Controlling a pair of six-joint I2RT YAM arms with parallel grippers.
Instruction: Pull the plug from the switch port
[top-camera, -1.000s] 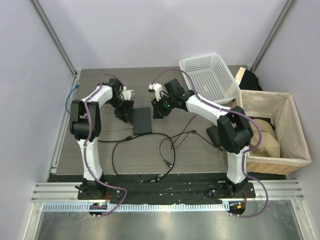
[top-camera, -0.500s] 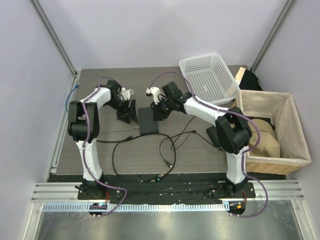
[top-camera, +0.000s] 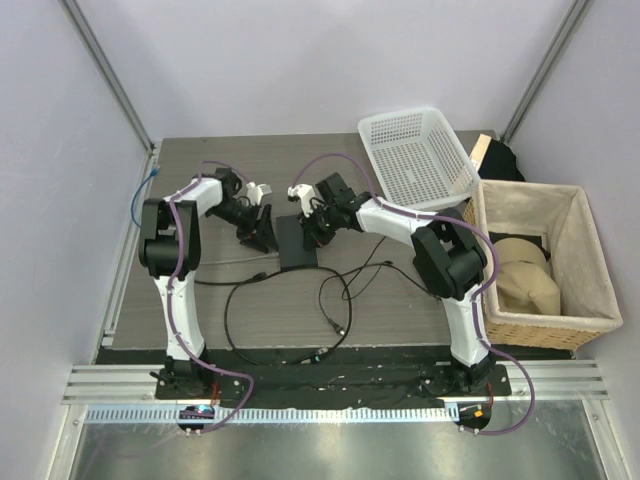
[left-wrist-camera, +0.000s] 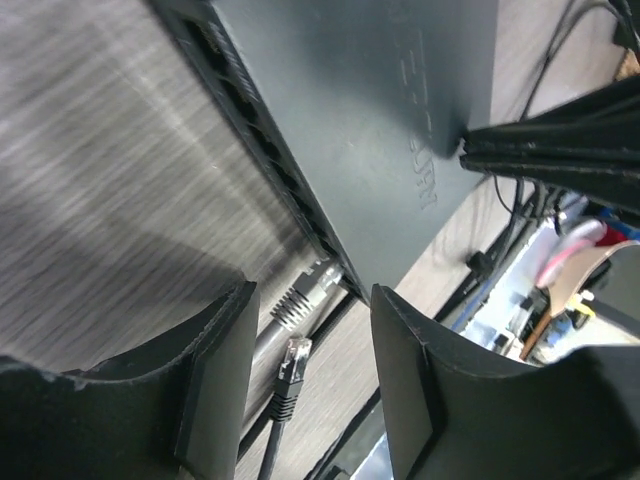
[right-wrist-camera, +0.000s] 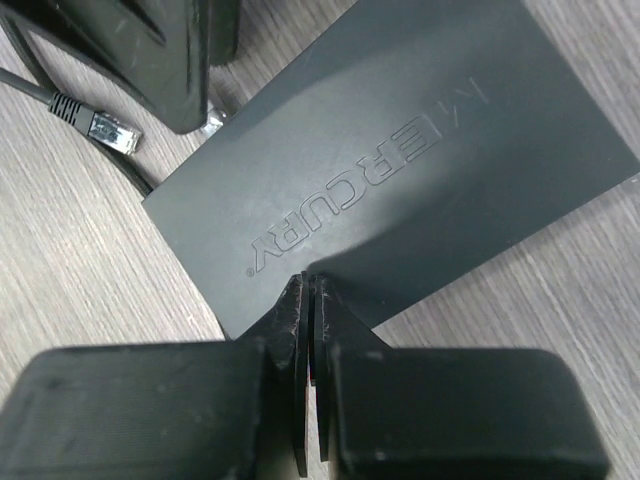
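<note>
Since a second ago the switch (top-camera: 297, 243) has slid a little rightward and both arms have drawn in on it. My right gripper (right-wrist-camera: 308, 290) has closed completely, tips pinched together on nothing and resting on the box's lid near its edge. My left gripper (left-wrist-camera: 310, 330) stands open, its fingers (left-wrist-camera: 215, 370) either side of the grey plug (left-wrist-camera: 300, 295). The plug looks seated in the switch port (left-wrist-camera: 335, 265) on the edge facing the left arm, though the angle is tight. A loose black connector (left-wrist-camera: 290, 365) lies just beside it on the table (top-camera: 400, 310).
</note>
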